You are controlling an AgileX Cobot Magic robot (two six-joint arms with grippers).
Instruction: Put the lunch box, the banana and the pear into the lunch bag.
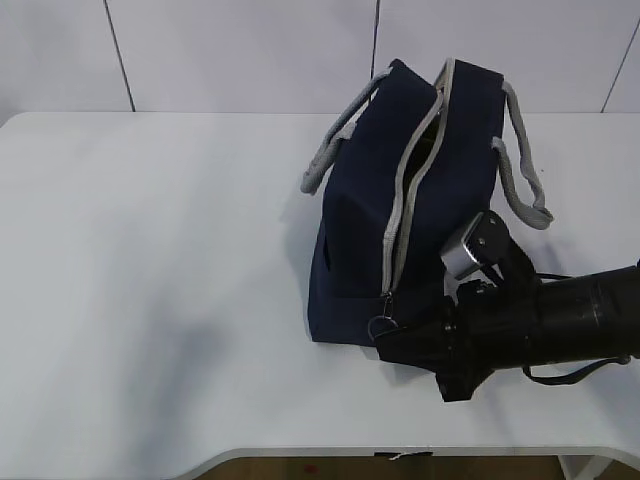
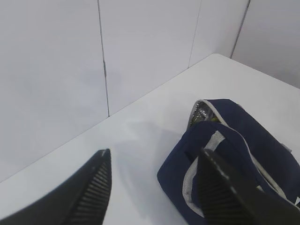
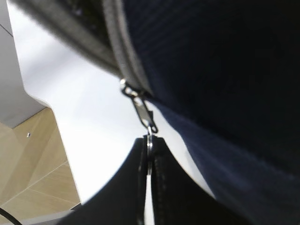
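Observation:
The navy lunch bag (image 1: 360,230) stands right of the table's middle, its grey zipper (image 1: 405,200) partly open along the top. My right gripper (image 1: 393,334) is at the bag's near end, shut on the zipper's ring pull (image 1: 381,326). In the right wrist view the metal ring pull (image 3: 149,140) is pinched between the black fingers, just below the slider (image 3: 140,110) and the bag's fabric (image 3: 225,70). My left gripper (image 2: 154,154) hangs open above the table beside the lunch bag (image 2: 243,126), holding nothing. Silver lining (image 2: 202,111) shows in the opening. The lunch box, banana and pear are hidden.
Grey webbing handles (image 1: 335,140) (image 1: 525,180) droop on both sides of the bag. The white table (image 1: 150,300) runs wide to the left, with its front edge close below my right arm. A white panelled wall (image 2: 70,70) stands behind the table.

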